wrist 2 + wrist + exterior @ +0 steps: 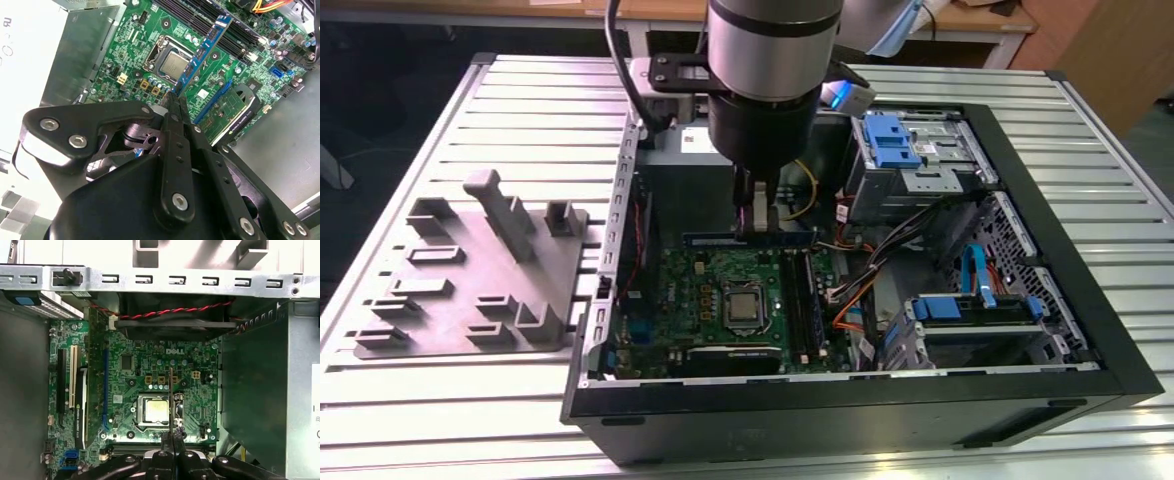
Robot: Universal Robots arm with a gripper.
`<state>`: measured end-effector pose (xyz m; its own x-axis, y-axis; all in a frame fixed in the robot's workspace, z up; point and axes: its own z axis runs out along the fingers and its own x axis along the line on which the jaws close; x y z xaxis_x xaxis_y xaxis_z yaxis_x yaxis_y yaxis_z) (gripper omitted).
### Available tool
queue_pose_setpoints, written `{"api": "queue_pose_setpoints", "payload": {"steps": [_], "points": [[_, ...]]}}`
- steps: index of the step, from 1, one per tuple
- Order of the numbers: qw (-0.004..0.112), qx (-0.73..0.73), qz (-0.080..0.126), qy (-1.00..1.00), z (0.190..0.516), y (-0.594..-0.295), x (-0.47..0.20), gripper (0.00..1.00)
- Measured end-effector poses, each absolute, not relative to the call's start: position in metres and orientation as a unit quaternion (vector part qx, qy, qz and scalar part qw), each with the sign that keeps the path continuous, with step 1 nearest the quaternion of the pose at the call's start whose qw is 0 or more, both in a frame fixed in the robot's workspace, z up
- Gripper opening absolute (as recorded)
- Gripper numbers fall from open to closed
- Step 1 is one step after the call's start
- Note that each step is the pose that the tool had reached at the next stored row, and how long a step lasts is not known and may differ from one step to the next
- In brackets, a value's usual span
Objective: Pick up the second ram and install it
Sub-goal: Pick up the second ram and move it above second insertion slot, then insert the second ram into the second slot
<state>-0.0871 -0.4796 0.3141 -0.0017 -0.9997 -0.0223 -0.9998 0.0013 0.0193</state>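
The computer case (854,395) lay on its side on the tabletop (440,420), nearer the edge at the exterior view's right. Its side panel was off, so the motherboard (720,285) faced up and the arm could reach it from above.

The pincer (754,228) was closed on the second ram (714,240), with its fingers pressed against the stick's two flat faces. In the exterior view a stretch of stick showed on either side of the grip, so we judged the hold to be about midway along it. That grip made sense to us — it kept the thin board on edge and level, without tipping to one end.

In the second wrist view the stick (205,47) ran straight out from the pincer (175,100), and its row of dark chips showed. In the first wrist view we saw it edge-on (171,395), as a thin line passing close by the processor (155,410).

The stick hung over the motherboard, held between the fingers and seated nowhere. The long black slots (797,300) ran crosswise to it. We could not tell how far above the board it was.
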Motion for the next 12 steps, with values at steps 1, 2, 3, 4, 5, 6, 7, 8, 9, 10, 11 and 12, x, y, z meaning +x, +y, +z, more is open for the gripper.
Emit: {"api": "queue_pose_setpoints", "payload": {"steps": [1, 2, 3, 4, 5, 6, 7, 8, 9, 10, 11, 12], "points": [[0.001, -0.706, 0.015, 0.708, 0.3139, -0.4796, -0.0871, 0.08], [0.001, -0.707, 0.015, 0.708, 0.3138, -0.4796, -0.0871, 0.08], [0.001, -0.707, 0.015, 0.708, 0.3135, -0.4796, -0.0871, 0.08], [0.001, -0.707, 0.015, 0.708, 0.3134, -0.4796, -0.0871, 0.08], [0.001, -0.707, 0.015, 0.708, 0.3134, -0.4796, -0.0871, 0.08], [0.001, -0.707, 0.015, 0.708, 0.3133, -0.4796, -0.0871, 0.08], [0.001, -0.707, 0.015, 0.708, 0.3133, -0.4796, -0.0871, 0.08], [0.001, -0.707, 0.015, 0.708, 0.3133, -0.4796, -0.0871, 0.08], [0.001, -0.707, 0.015, 0.708, 0.3133, -0.4796, -0.0871, 0.08], [0.001, -0.706, 0.015, 0.708, 0.3133, -0.4796, -0.0871, 0.08], [0.001, -0.707, 0.015, 0.708, 0.3133, -0.4796, -0.0871, 0.08], [0.001, -0.706, 0.015, 0.708, 0.3133, -0.4796, -0.0871, 0.08]]}}
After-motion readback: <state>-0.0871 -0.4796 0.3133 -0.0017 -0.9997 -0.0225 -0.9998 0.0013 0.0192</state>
